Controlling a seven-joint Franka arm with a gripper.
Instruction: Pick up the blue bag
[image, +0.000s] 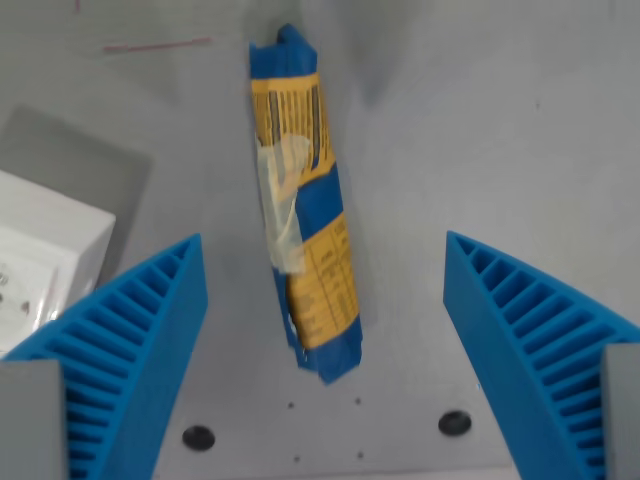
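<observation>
Where fingers (325, 330) gape, blue bag (303, 200).

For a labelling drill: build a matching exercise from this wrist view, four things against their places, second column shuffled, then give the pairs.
Things:
1. blue bag
2. white box
3. gripper
4. red line

Places or states:
A. top of the view, left of the bag's upper end
B. wrist view's left edge
C. lying on the grey table, between the fingers
D. open, blue ribbed fingers either side, not touching the bag

Pairs: 1-C, 2-B, 3-D, 4-A
</observation>
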